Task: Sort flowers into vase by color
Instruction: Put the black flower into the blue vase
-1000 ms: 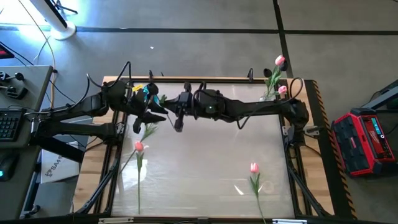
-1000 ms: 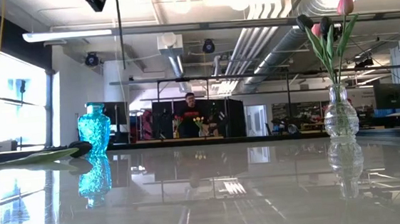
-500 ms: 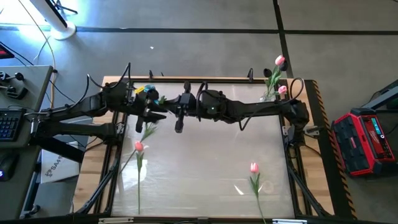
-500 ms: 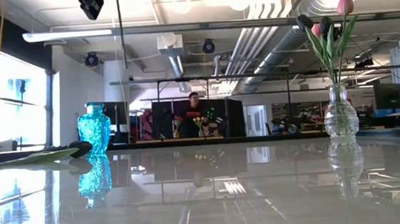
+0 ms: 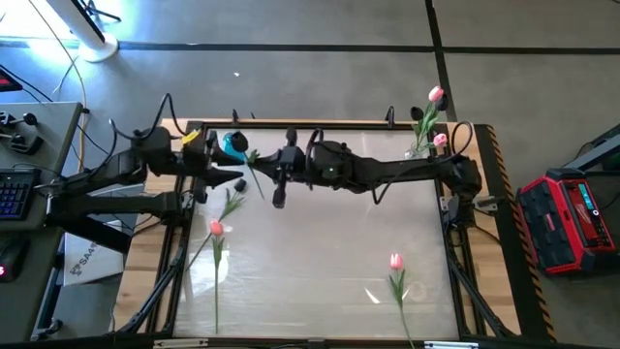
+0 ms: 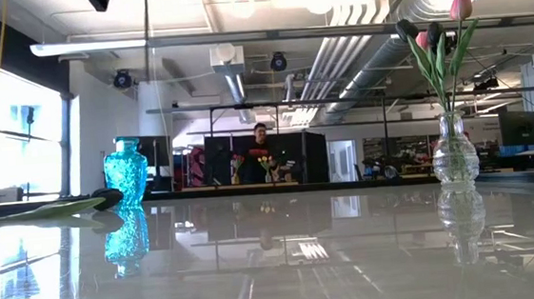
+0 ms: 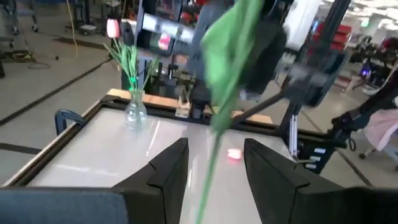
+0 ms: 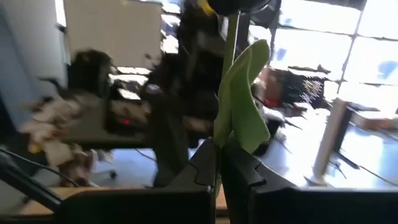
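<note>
Right wrist view: right gripper (image 8: 217, 163) fingers pinched tight around green tulip stem (image 8: 231, 46); left fingers (image 7: 163, 171) parted.

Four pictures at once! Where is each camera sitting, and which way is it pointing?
High view: above the table, looking straight down; both dark arms meet near the blue glass vase.
Low view: at tabletop height, facing the room; no gripper shows.
Left wrist view: on the left arm, past its fingers, toward the right arm.
Right wrist view: on the right arm; right gripper pinches a green-stemmed tulip.
Shared: the clear glass vase of pink tulips shows in three views.
</note>
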Robot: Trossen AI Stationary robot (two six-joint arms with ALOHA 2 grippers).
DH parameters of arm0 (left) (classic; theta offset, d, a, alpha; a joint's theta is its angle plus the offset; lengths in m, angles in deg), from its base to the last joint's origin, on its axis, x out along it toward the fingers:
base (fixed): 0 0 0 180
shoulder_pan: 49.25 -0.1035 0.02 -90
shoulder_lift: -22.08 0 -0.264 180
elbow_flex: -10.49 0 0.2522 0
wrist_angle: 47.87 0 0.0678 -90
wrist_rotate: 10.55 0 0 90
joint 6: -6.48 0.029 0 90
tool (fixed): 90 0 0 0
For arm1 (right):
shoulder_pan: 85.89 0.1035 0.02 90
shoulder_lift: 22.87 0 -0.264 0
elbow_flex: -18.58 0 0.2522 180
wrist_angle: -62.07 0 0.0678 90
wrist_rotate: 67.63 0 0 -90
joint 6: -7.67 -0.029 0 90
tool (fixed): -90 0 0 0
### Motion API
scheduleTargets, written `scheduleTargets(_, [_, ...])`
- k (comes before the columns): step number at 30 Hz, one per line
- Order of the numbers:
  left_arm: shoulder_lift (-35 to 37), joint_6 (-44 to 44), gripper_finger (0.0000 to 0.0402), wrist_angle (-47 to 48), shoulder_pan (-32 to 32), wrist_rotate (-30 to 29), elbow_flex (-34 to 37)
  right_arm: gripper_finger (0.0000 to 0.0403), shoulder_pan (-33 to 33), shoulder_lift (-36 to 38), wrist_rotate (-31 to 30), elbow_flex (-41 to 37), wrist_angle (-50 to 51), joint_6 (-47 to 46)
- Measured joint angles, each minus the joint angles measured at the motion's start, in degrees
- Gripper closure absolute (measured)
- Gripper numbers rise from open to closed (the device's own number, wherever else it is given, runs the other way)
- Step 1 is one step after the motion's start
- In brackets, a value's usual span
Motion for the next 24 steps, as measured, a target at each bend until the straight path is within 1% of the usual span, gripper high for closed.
scheduleTargets(3, [-1.2,0.14,0.0256,-0.31,0.0,0.54,0.0,0.0402,-0.07,0.07,2.95,0.02,-1.27,-1.57])
scheduleTargets(6, [-3.02,0.18,0.0256,-3.02,0.11,4.65,0.02,0.0402,-0.36,0.04,4.2,0.02,-0.97,-3.26])
scheduleTargets(9, [-4.42,0.18,0.0256,-6.48,0.15,8.37,0.02,0.0402,-0.42,0.04,4.27,0.02,-1.18,-3.3])
scheduleTargets(12, [-5.56,0.21,0.0256,-7.76,0.15,9.0,0.02,0.0402,-0.44,0.04,4.29,0.02,-1.11,-3.3])
scheduleTargets(15, [-5.86,1.08,0.0256,-9.02,0.11,11.26,0.02,0.0402,-0.43,0.04,4.31,0.02,-0.93,-3.48])
scheduleTargets(17, [-5.87,1.17,0.0259,-9.06,0.13,11.25,0.02,0.0402,-0.42,0.04,4.31,0.02,-0.88,-3.48])
scheduleTargets(20, [-5.89,1.51,0.0281,-9.11,-0.03,10.87,0.02,0.0402,-0.42,0.04,4.31,0.02,-0.8,-3.79])
scheduleTargets(24, [-5.89,3.49,0.0338,-9.18,-0.04,10.59,0.02,0.0402,-0.42,0.04,4.36,0.02,-0.8,-4.78])
